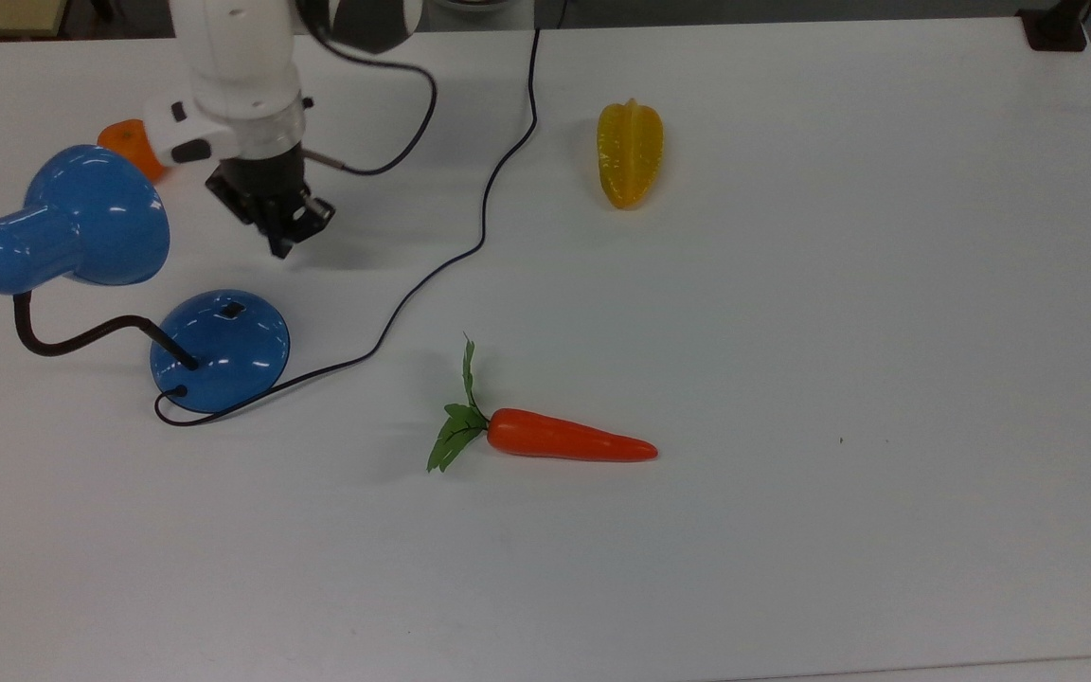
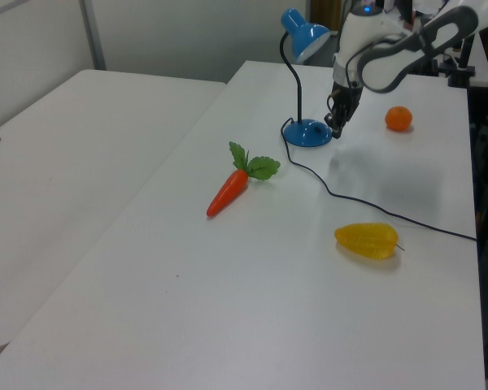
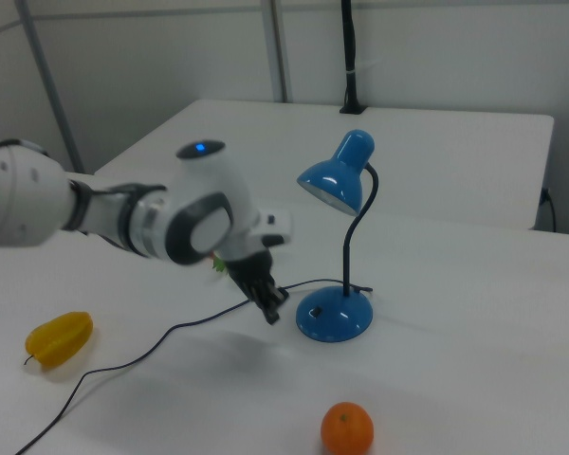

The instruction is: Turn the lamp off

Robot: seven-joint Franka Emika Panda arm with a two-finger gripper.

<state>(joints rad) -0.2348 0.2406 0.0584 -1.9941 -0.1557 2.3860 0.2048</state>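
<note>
The blue lamp's bell shade [image 1: 81, 223] hangs unlit over the top view's left, joined by a bent black gooseneck [image 1: 72, 338] to the domed blue base [image 1: 221, 350]. A small black switch [image 1: 233, 309] sits on the base's top. No bright patch lies on the table around the base. My gripper [image 1: 279, 248] hovers shut and holding nothing, above and to the right of the base in the top view, clear of the switch. In the left view the gripper [image 2: 337, 132] hangs just right of the base [image 2: 309, 133]. In the right view the gripper [image 3: 273, 316] is left of the base [image 3: 334, 316].
The lamp's black cord [image 1: 470, 248] runs from the base across the white table [image 1: 839, 332] to the far edge. A toy carrot [image 1: 569, 443] lies mid-table, a yellow star fruit [image 1: 630, 153] farther back, and an orange [image 1: 129, 142] behind the shade.
</note>
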